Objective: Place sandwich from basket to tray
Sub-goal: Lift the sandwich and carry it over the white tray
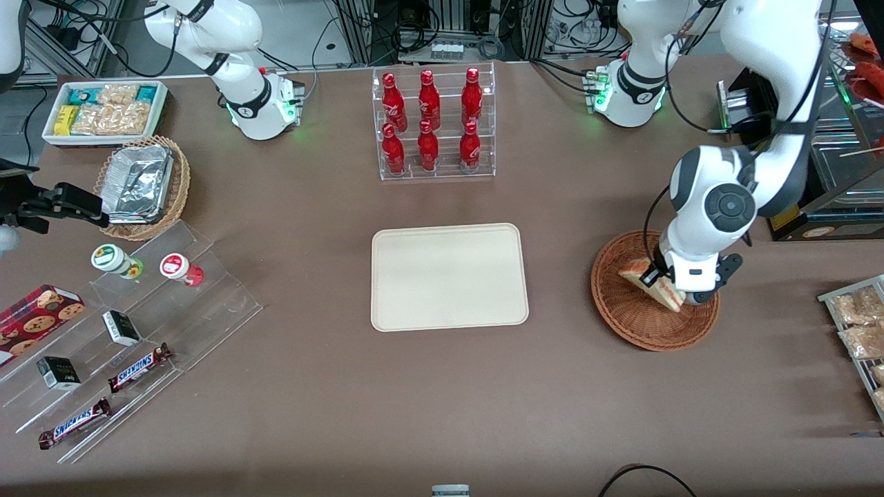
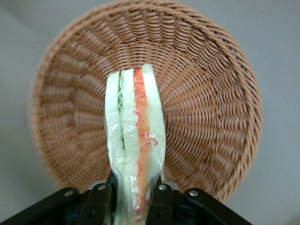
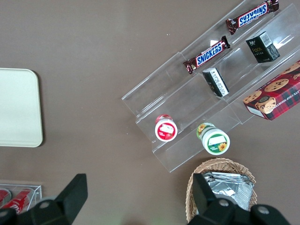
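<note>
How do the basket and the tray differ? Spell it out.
The basket is round, reddish-brown woven wicker; the tray is a flat cream rectangle with rounded corners and a smooth surface. Over the basket the gripper is shut on the sandwich; nothing lies on the tray. The basket lies toward the working arm's end; the tray sits mid-table. Both are shallow and rest on the brown table.

The basket [image 1: 625, 314] sits on the tabletop [image 1: 442, 400] toward the working arm's end, well apart from the tray [image 1: 449, 276]. The tool [image 1: 668, 288] holds the sandwich [image 1: 652, 279] over the basket.
</note>
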